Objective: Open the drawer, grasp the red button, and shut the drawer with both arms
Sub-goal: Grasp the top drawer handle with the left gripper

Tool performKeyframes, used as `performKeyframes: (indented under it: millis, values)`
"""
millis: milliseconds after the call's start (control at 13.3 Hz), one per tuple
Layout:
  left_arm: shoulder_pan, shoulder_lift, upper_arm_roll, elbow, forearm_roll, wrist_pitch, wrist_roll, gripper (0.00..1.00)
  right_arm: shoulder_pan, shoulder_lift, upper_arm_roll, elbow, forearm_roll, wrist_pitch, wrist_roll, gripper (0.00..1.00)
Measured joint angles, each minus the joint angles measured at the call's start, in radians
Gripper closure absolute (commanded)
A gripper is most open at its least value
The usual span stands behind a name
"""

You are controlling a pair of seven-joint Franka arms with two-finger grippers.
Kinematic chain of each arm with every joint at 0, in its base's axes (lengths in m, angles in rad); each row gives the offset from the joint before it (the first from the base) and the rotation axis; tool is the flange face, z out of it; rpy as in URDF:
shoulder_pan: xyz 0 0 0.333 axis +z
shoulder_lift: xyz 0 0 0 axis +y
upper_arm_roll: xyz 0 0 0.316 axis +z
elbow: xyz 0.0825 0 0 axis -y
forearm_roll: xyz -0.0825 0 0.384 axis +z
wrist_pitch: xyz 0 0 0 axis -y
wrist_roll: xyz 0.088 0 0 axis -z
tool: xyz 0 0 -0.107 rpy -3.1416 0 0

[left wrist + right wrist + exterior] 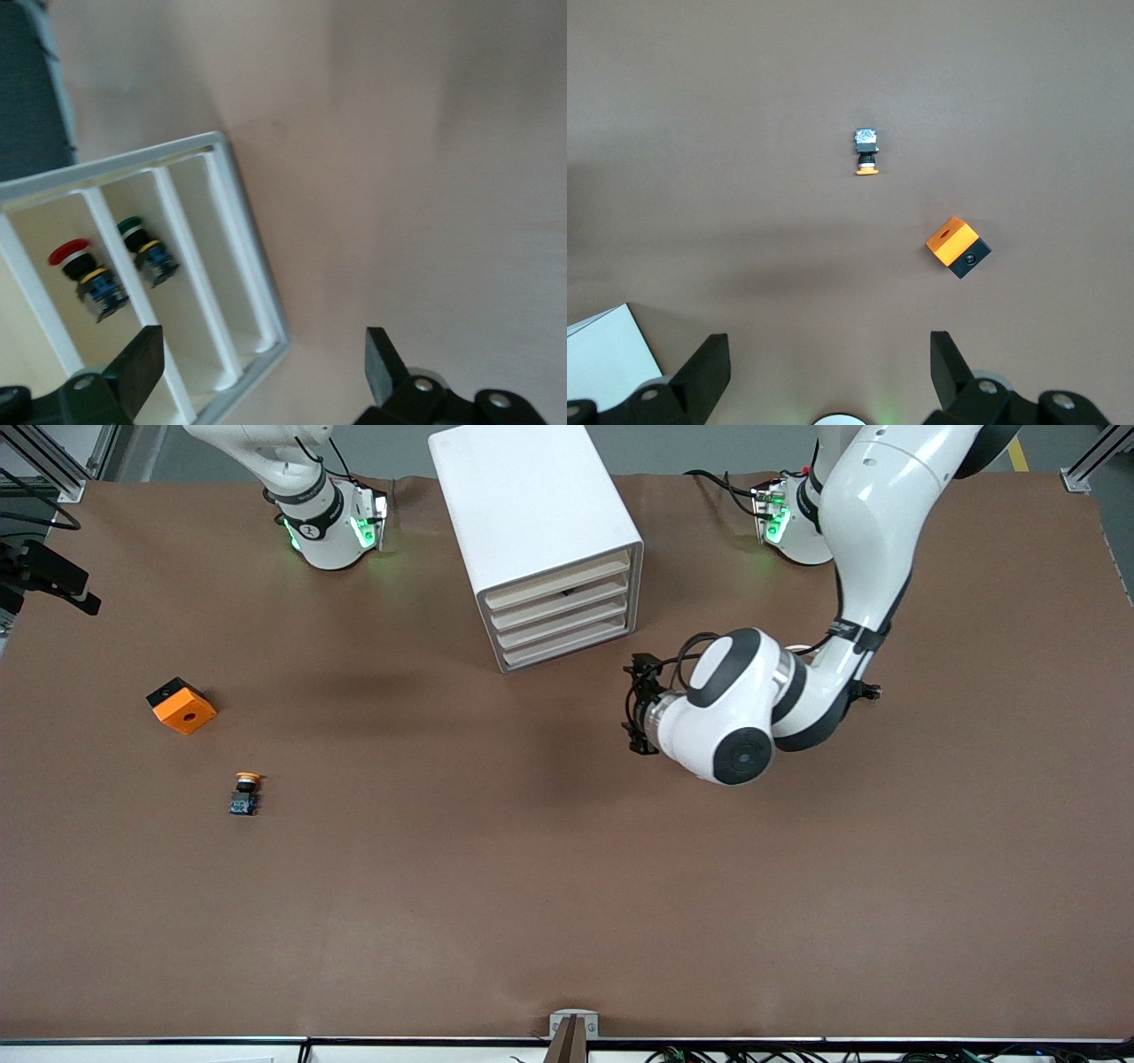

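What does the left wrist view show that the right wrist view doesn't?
Left wrist only: the red-capped button and a green-capped button in neighbouring compartments of the white cabinet, with the open left end effector in front of it.
Right wrist only: the yellow-orange-capped button and the orange cube, lying apart on the table below the open right end effector.
Both: the brown table and part of the cabinet.
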Motion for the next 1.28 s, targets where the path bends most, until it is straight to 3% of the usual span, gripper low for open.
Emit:
performKeyframes:
  millis: [452, 603, 754, 904, 1281]
  values:
    - [-0.051, 0.065, 0.000, -0.089, -0.227, -0.053, -0.091, 0.01, 0.000, 0.000, 0.000, 0.000, 0.000, 0.000, 0.000, 0.00]
    - [-0.064, 0.081, 0.000, -0.100, -0.255, -0.092, -0.156, 0.11, 0.000, 0.000, 0.000, 0.000, 0.000, 0.000, 0.000, 0.00]
    - [-0.088, 0.096, 0.000, -0.105, -0.266, -0.111, -0.197, 0.14, 0.000, 0.000, 0.000, 0.000, 0.000, -0.001, 0.000, 0.00]
    - [-0.101, 0.109, 0.000, -0.109, -0.277, -0.119, -0.238, 0.28, 0.000, 0.000, 0.000, 0.000, 0.000, -0.001, 0.000, 0.00]
    - [-0.107, 0.130, 0.000, -0.125, -0.308, -0.121, -0.272, 0.43, 0.000, 0.000, 0.000, 0.000, 0.000, -0.001, 0.000, 0.00]
